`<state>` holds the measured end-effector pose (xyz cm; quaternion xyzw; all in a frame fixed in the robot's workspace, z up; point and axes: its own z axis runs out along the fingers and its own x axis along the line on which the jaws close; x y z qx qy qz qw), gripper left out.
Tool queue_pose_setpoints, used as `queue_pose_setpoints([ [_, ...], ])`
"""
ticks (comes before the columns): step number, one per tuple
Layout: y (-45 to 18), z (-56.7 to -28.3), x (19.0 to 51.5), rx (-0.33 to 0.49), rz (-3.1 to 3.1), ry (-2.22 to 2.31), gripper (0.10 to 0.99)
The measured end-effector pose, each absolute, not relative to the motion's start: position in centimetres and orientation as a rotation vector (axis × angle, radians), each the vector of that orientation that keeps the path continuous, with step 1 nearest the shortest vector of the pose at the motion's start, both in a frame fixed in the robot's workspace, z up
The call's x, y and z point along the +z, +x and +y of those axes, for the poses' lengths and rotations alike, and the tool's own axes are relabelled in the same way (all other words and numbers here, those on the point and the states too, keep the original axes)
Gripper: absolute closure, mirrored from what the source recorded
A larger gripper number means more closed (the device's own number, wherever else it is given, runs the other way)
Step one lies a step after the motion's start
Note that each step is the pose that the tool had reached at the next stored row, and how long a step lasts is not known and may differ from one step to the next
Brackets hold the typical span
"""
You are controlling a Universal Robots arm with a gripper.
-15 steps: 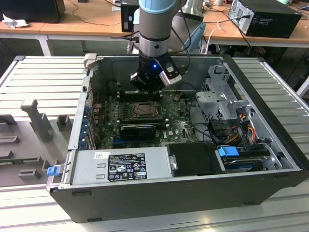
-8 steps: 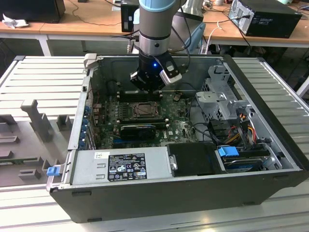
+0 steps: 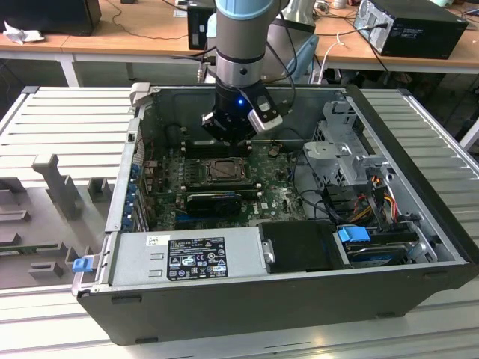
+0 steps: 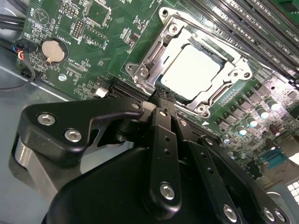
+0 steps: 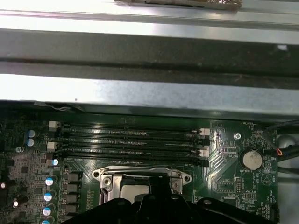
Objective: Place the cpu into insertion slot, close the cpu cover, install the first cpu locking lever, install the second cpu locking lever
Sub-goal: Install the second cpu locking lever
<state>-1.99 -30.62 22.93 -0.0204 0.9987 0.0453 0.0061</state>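
One tool (image 4: pixel 161 95) hung clenched and empty just above the socket's edge. The cpu (image 4: pixel 189 72) lay seated in the insertion slot, with the cpu cover (image 4: pixel 145 70) closed flat around it. A careless descent could scrape the motherboard (image 4: pixel 84 46) or bend the frame, should the closed fingertips land off the lever.

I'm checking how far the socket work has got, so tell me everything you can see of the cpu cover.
The cpu cover is a thin, shiny silver metal frame with a square central opening, through which the cpu's pale metal top shows. In the second wrist view it lies flat and closed over the socket on the green motherboard, with screw heads at its corners. The closed fingertips of the claw sit at its near edge; actual contact cannot be judged. In the exterior view it sits below the claw inside the open computer case.
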Motion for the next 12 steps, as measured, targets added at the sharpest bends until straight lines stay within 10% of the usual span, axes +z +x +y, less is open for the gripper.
queue_pose_setpoints([
  [12,-1.99,-31.02,23.56,0.142,3.126,-0.064,0.98],
])
